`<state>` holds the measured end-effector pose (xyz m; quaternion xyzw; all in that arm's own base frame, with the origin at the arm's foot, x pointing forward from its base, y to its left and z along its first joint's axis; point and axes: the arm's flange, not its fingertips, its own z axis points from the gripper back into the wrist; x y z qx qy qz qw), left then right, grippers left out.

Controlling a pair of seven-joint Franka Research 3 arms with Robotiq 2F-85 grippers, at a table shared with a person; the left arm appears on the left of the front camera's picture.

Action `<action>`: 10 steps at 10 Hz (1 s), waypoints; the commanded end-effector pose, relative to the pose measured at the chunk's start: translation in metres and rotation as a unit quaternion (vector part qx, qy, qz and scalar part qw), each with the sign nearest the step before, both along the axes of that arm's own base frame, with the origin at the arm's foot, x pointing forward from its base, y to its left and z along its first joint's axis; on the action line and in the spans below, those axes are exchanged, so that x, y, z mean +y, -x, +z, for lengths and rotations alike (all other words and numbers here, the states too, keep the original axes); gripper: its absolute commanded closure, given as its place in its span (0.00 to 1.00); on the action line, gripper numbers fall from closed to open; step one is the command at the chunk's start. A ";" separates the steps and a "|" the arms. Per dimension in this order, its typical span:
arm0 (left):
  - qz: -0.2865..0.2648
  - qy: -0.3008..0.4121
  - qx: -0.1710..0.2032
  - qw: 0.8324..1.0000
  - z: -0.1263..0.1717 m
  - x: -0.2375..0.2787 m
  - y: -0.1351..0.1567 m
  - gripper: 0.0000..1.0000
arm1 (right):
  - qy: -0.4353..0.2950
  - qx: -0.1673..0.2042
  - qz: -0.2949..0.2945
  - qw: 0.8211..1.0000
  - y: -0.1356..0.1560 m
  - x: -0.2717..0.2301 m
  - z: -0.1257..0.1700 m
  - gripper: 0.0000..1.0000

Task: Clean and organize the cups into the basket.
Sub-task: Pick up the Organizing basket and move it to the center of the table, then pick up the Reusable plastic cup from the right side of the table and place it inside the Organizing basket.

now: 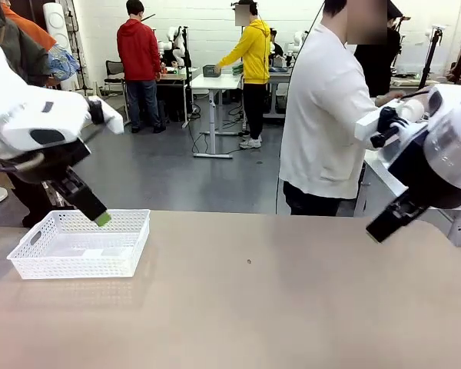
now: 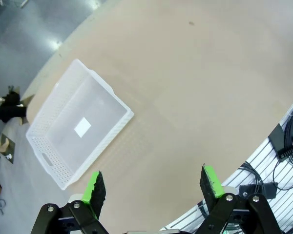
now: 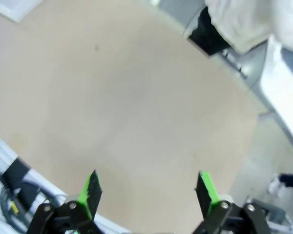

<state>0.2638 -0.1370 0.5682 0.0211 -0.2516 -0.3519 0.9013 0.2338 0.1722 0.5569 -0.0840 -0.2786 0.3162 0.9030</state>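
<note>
Both left fingers point(image 2: 93, 189) and right fingers point(image 3: 206, 187) are held open, empty; the basket point(image 1: 69, 265) is seen seemingly just beneath the left.

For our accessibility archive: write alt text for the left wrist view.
A white lattice basket sits empty on the tan table, seen from above at the frame's left. The left hand hangs open above the table, its green-padded fingers rising from the bottom edge with nothing between them.

table point(image 1: 292, 307): tan, matte | on it: white basket point(image 1: 77, 265), far-left corner
</note>
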 end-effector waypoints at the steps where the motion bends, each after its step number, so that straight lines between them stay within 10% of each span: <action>1: 0.009 0.018 -0.025 0.999 0.004 -0.001 0.006 0.00 | -0.002 0.025 -0.012 1.000 0.035 -0.013 -0.049 0.00; 3: 0.001 0.008 -0.016 1.000 0.011 0.002 0.006 0.00 | 0.011 0.011 -0.008 1.000 0.014 0.000 0.000 0.00; 6: 0.002 0.010 -0.027 1.000 0.017 0.001 0.010 0.00 | 0.020 0.016 -0.010 1.000 0.020 0.001 -0.001 0.00; 7: -0.014 0.199 0.072 0.977 0.018 0.036 -0.015 0.00 | -0.194 0.109 0.096 0.970 -0.001 -0.036 0.010 0.00; 9: -0.060 0.507 0.297 0.807 0.021 0.094 -0.045 0.00 | -0.445 0.191 0.193 0.853 -0.026 -0.100 0.010 0.00; 10: -0.078 0.555 0.330 0.760 0.019 0.114 -0.053 0.00 | -0.529 0.217 0.210 0.794 -0.037 -0.127 0.003 0.00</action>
